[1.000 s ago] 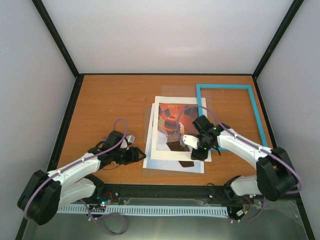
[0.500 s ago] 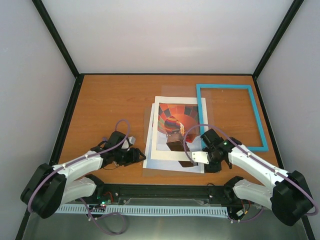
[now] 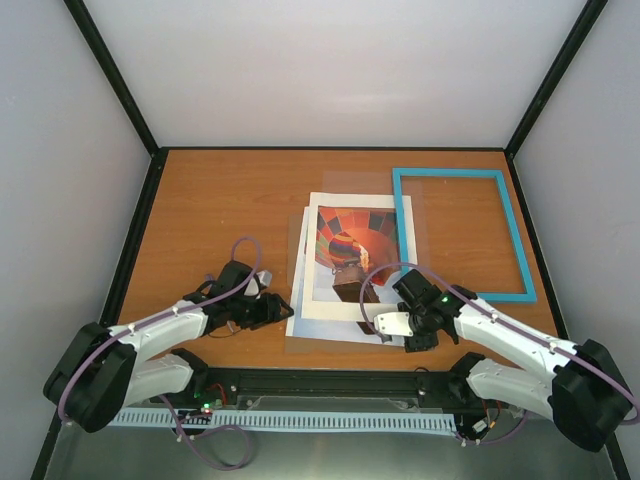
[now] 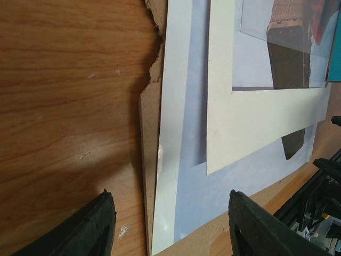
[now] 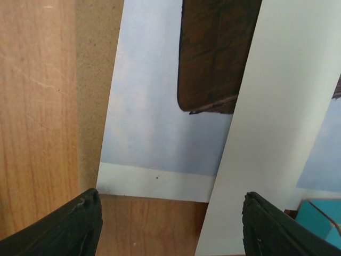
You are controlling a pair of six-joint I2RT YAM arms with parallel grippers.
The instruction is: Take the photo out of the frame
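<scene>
While the turquoise frame (image 3: 446, 173) lies flat at the worktop's (image 3: 220, 210) rear right with wood showing through its opening, the photo (image 3: 348, 245) sits outside it in a loose stack at the centre. The brown backing board (image 5: 96, 80) is undermost, the balloon print lies on it, and a white mat board (image 3: 330, 308) sits skewed on top. The stack's right edge reaches the frame's left rail. Broad bare wood stretches to the left and behind. The left end effector (image 3: 280, 308) stands released just off the stack's left edge, gripping nothing. The right end effector (image 5: 171, 218) hovers released over the stack's near right corner, likewise holding nothing.
</scene>
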